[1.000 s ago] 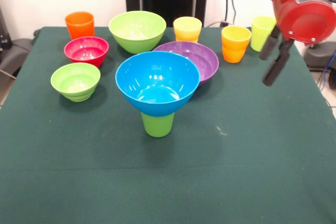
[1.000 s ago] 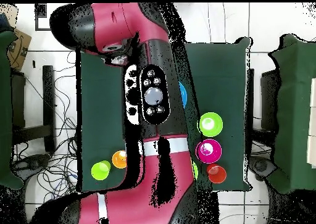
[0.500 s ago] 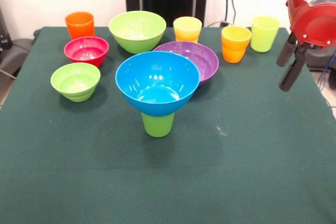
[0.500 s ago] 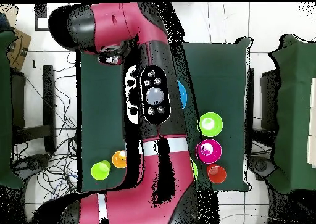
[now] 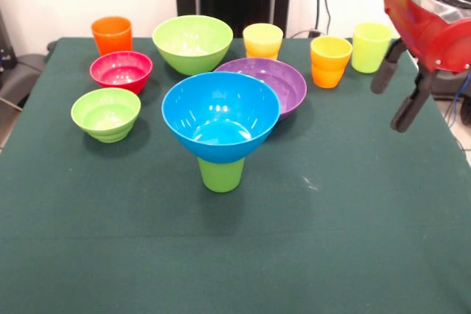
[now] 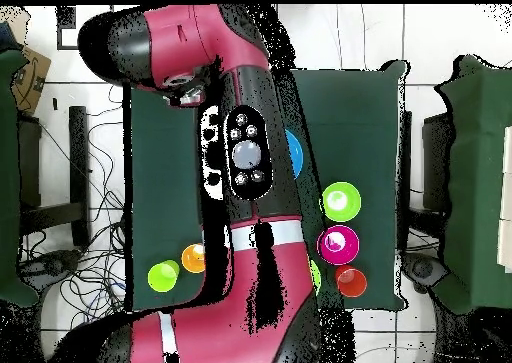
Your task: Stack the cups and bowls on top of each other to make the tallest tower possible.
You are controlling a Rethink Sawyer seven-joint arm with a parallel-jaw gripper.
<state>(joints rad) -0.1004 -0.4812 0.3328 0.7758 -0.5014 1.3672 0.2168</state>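
A large blue bowl sits on an upright green cup at the table's middle, forming a two-piece tower. Behind it stand the purple bowl, the large lime bowl, the red bowl and the small lime bowl. The orange cup, pale yellow cup, orange-yellow cup and yellow-green cup stand along the far side. My gripper hangs open and empty above the table's right edge, to the right of the orange-yellow cup.
The green cloth table ends just right of the gripper. In the overhead view the red arm hides most of the table. A sliver of the blue bowl, the small lime bowl, the red bowl and some cups show.
The gripper has moved right, away from the cups, and a little lower. Its fingers still stand wide apart. The cups and bowls have not moved.
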